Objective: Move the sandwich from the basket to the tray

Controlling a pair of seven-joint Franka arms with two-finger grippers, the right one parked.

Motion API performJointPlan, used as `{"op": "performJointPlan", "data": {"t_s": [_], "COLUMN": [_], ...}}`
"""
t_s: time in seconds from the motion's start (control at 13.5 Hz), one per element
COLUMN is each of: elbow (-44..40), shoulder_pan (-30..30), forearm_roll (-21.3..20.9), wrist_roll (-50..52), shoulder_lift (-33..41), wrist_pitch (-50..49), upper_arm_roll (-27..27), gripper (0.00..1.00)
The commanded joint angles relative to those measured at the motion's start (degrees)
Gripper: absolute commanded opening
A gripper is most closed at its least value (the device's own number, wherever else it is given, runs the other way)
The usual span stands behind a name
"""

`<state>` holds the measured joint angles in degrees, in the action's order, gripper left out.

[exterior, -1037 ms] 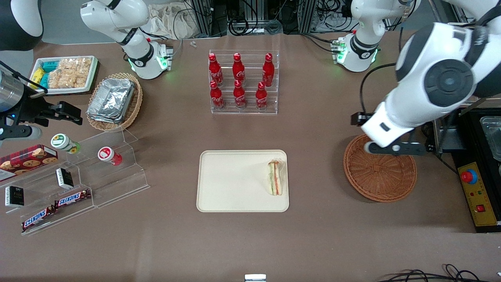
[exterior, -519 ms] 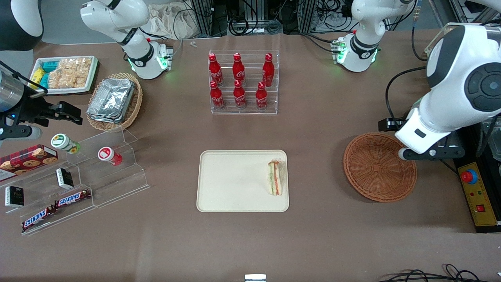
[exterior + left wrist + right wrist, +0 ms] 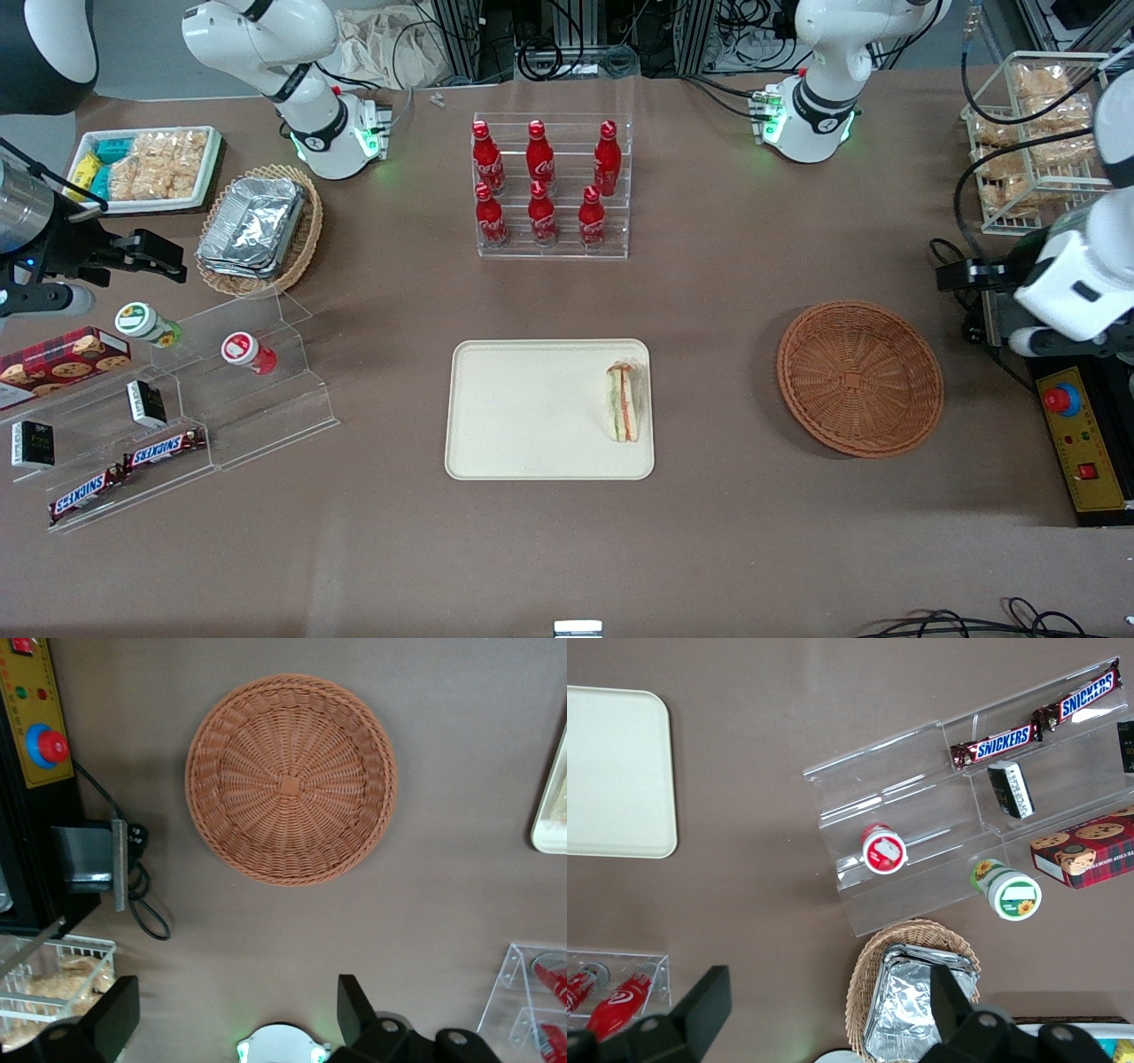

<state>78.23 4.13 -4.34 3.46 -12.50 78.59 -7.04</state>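
The sandwich (image 3: 623,403) lies on the cream tray (image 3: 532,409), at the tray's edge nearest the basket. The round reddish-brown wicker basket (image 3: 859,378) is empty; it also shows in the left wrist view (image 3: 291,780). My left gripper (image 3: 1050,341) hangs above the table's edge at the working arm's end, beside the basket and off it. In the left wrist view the gripper (image 3: 235,1014) is open wide and holds nothing. A strip of the tray's rim shows there too (image 3: 551,811).
A black control box with a red stop button (image 3: 1061,400) sits under the gripper. A wire rack of snack packets (image 3: 1028,142) stands farther from the camera. A clear rack of red cola bottles (image 3: 549,186) stands mid-table. A tan basket of foil containers (image 3: 257,229) and a clear stepped shelf (image 3: 221,390) lie toward the parked arm's end.
The left arm has swung from above the basket out toward the working arm's end of the table, uncovering the whole basket. The sandwich and tray have not moved.
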Motion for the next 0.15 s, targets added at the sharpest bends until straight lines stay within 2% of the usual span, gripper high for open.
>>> {"op": "performJointPlan", "data": {"t_s": [0.0, 0.07], "elbow": [3.51, 3.51], "shoulder_pan": [-9.65, -9.58], "forearm_roll": [4.23, 4.95], "wrist_roll": [-3.28, -3.28], "shoulder_lift": [3.01, 2.92], "wrist_pitch": [2.0, 2.09], "upper_arm_roll": [13.0, 13.02], "gripper": [1.0, 1.0]}}
